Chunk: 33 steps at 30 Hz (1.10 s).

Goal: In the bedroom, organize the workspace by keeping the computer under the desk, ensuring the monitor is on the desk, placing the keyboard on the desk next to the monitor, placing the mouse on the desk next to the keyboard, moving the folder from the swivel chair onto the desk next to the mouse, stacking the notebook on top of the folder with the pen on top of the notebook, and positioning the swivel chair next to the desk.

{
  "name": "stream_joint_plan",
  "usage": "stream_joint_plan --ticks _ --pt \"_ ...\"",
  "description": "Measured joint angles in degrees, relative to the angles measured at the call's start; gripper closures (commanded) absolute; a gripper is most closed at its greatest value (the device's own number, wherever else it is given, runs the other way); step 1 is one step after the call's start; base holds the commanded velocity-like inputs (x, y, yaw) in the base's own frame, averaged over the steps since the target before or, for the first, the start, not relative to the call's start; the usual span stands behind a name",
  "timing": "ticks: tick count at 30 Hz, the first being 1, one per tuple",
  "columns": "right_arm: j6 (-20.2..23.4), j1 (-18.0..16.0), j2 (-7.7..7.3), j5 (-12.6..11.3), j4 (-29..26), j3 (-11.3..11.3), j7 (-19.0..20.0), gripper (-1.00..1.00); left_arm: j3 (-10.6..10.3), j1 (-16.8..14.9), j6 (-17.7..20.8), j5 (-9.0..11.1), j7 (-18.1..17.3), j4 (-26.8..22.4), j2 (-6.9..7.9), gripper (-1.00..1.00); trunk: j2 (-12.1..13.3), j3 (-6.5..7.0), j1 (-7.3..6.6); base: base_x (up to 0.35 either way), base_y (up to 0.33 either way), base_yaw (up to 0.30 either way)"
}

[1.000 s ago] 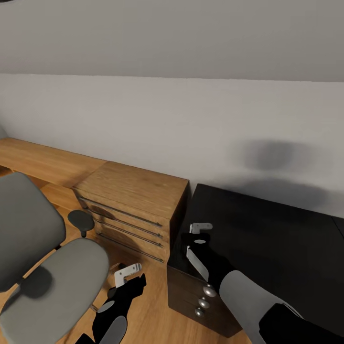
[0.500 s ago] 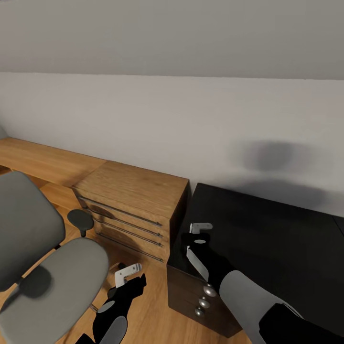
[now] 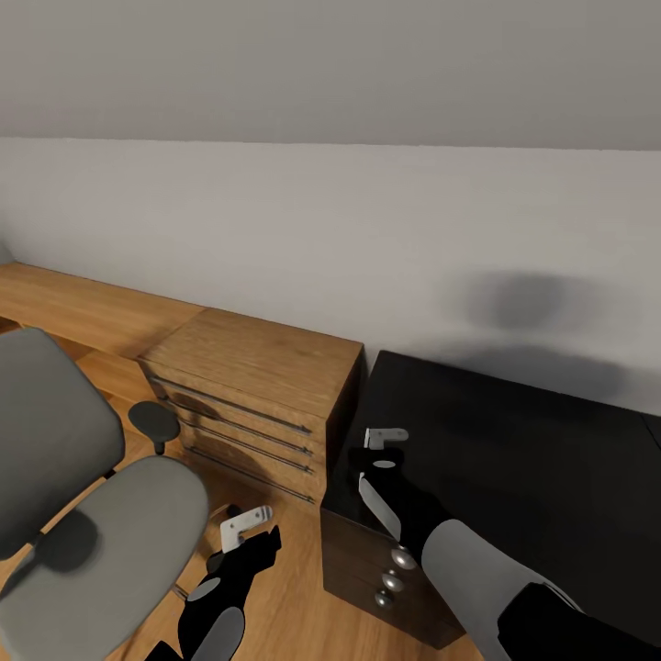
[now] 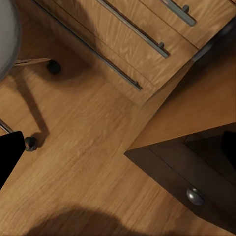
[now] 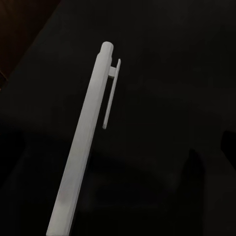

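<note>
White pen lies on the black cabinet, below your empty right gripper; the left gripper's grip cannot be told. The swivel chair stands nearby: swing wide and the pen could slip or strike it.

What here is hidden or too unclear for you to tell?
- Pen: the right wrist view's edge cuts off its lower end.
- Swivel chair: cropped by the head view's left and bottom edges.
- Right gripper: fingers small and edge-on in the head view; open or shut unclear.
- Left gripper: same doubt.
</note>
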Motion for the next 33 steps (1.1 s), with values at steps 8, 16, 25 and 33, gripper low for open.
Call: stream_joint_plan --ticks 8,16,25,33 --pt "1.0 0.0 0.00 0.1 0.0 0.0 -1.3 -1.00 0.0 0.0 0.0 0.0 0.0 0.0 0.00 -1.00 0.0 0.00 0.00 0.000 0.000 0.000" --pt "2.1 0.0 0.00 0.2 -0.4 0.1 -1.8 -1.00 0.0 0.0 0.0 0.0 0.0 0.0 0.00 -1.00 -0.8 -0.35 0.42 0.000 0.000 0.000" --pt "2.2 0.0 0.00 0.4 -0.9 0.1 -1.8 1.00 0.0 0.0 0.1 0.1 0.0 0.0 0.00 -1.00 -1.6 -0.71 0.87 0.000 0.000 0.000" --pt "2.1 0.0 0.00 0.3 -0.9 0.1 -1.7 1.00 0.0 0.0 0.1 0.1 0.0 0.0 0.00 -1.00 -1.6 -0.71 0.87 0.000 0.000 0.000"
